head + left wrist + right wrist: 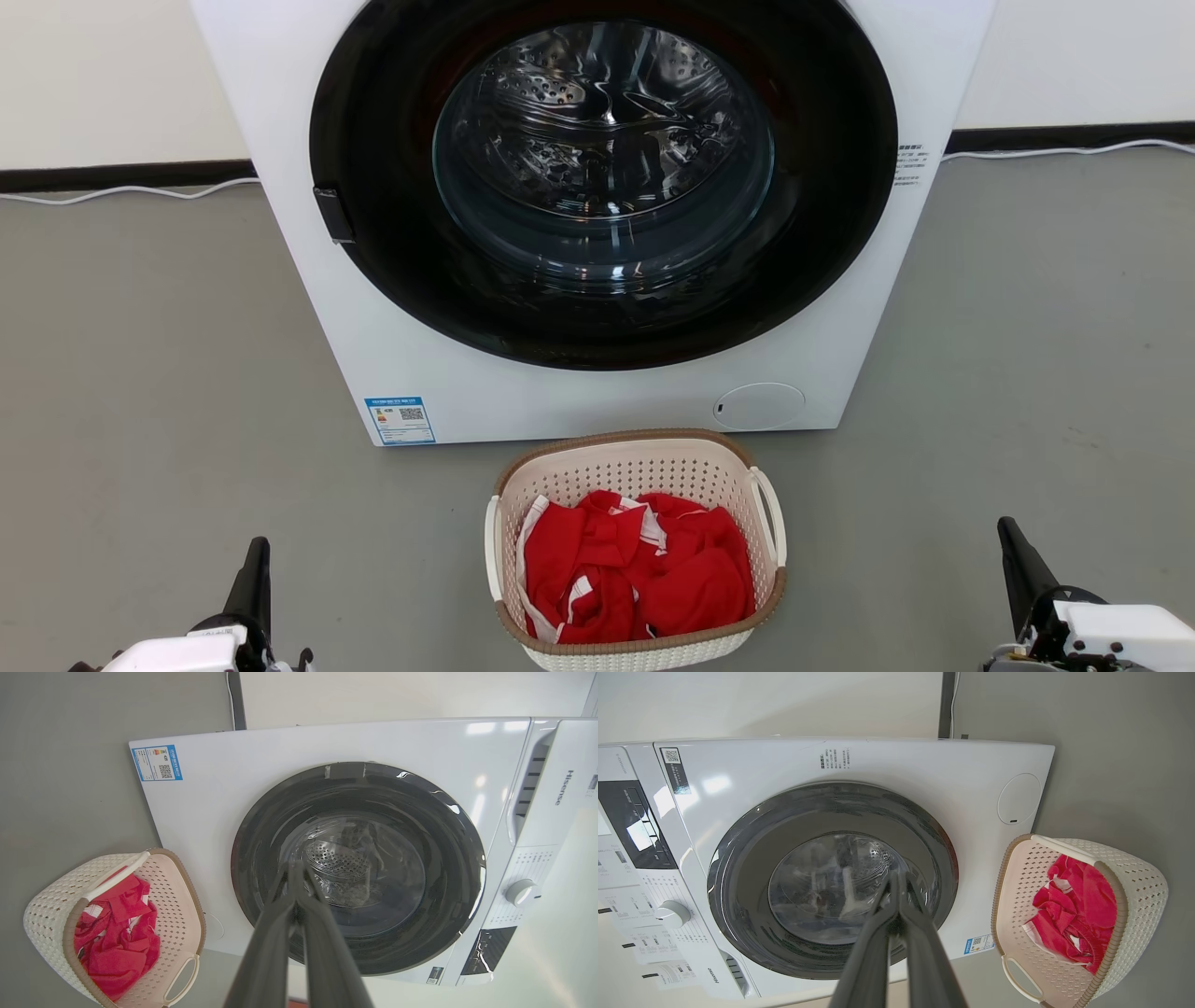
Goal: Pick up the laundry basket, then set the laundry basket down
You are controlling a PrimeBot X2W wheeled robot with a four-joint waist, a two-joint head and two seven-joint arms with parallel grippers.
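The laundry basket (635,469) stands on the grey floor just in front of the washing machine; it is cream-white and perforated, with a brown rim and white side handles. Red and white clothes (644,569) lie in it. My left gripper (258,547) is low at the left, well apart from the basket, its fingers together. My right gripper (1008,528) sits low at the right, likewise apart and shut. In the left wrist view the basket (49,905) is at the lower left of the shut left gripper (296,865). In the right wrist view the basket (1143,891) is right of the shut right gripper (899,875).
A white front-loading washing machine (597,401) with a dark round glass door (602,177), shut, stands right behind the basket. A white cable (131,191) runs along the wall's dark skirting. Grey floor (159,373) lies open on both sides of the basket.
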